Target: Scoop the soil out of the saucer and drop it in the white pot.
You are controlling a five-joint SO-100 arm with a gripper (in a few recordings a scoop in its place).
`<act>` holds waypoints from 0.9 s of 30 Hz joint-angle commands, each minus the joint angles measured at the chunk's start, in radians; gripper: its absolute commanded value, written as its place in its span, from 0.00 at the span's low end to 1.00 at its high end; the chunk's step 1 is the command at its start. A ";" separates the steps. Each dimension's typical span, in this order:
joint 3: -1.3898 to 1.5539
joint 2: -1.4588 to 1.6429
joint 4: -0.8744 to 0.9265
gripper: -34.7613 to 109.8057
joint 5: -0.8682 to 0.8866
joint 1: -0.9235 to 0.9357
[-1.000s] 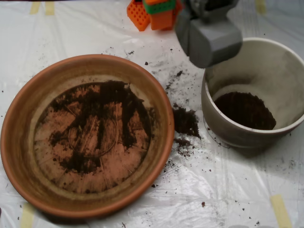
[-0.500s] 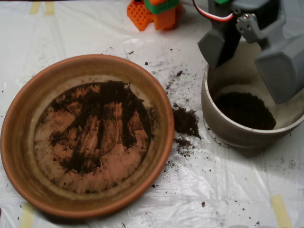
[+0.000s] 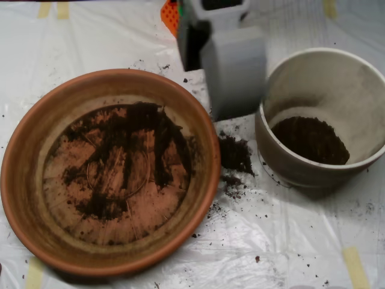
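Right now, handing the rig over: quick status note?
Pincer: grey scoop above the plastic sheet, between saucer and pot.
Saucer: at left, thin streaks of soil left on its bottom.
White pot: at right, a soil layer at its bottom.
Spilled clump lies on the sheet between them.
Done: most soil moved. Left: scrape the remaining streaks, maybe the spill.

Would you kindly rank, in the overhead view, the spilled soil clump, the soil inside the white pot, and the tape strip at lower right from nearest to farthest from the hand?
1. The spilled soil clump, on the plastic just below the hand.
2. The soil in the white pot, to the hand's lower right.
3. The tape strip, near the bottom-right corner.
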 commanded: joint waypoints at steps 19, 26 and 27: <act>0.465 -0.351 -0.466 0.58 -0.561 0.382; 0.410 -0.449 -0.443 0.59 -0.555 0.347; 0.382 -0.488 -0.410 0.58 -0.566 0.331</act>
